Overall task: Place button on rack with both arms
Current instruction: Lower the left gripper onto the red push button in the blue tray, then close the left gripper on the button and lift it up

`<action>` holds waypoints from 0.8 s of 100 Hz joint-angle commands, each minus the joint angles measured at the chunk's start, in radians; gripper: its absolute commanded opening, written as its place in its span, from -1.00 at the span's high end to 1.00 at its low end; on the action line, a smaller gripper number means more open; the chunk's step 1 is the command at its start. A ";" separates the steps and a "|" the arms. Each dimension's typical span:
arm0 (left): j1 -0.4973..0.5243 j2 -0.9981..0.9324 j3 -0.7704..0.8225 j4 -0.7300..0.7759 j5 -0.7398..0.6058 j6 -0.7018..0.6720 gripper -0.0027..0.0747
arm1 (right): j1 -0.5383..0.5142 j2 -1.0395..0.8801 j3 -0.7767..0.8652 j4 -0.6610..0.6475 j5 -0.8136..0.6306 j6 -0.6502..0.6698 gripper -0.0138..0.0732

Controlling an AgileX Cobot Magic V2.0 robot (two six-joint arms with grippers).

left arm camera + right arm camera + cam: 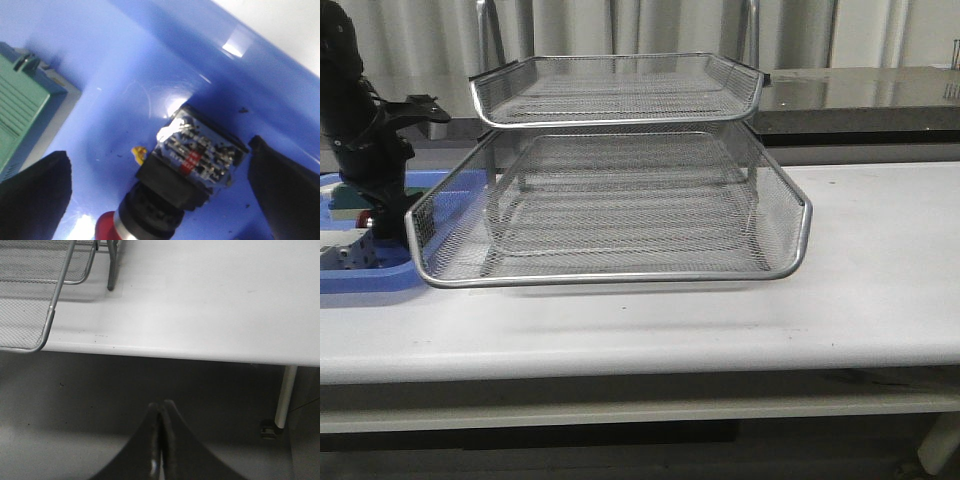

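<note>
Red-headed button (pixel 185 170) lay lengthwise between the left end effector's (pixel 165 185) spread-apart fingers (pixel 35 190), while the right end effector (pixel 161 440), pressed together, hung far off.

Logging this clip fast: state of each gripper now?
Left gripper: open, fingers either side of the button in the blue tray, not gripping.
Right gripper: shut, empty.
</note>
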State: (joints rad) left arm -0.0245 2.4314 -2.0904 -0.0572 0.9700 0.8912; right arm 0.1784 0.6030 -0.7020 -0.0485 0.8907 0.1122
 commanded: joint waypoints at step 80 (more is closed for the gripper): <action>0.000 -0.052 -0.348 -0.008 0.305 -0.175 0.92 | 0.001 0.000 -0.026 -0.015 -0.060 -0.002 0.84</action>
State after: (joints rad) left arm -0.0245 2.4560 -2.3359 -0.0555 1.2063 0.8087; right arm 0.1784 0.6030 -0.7020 -0.0485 0.8907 0.1122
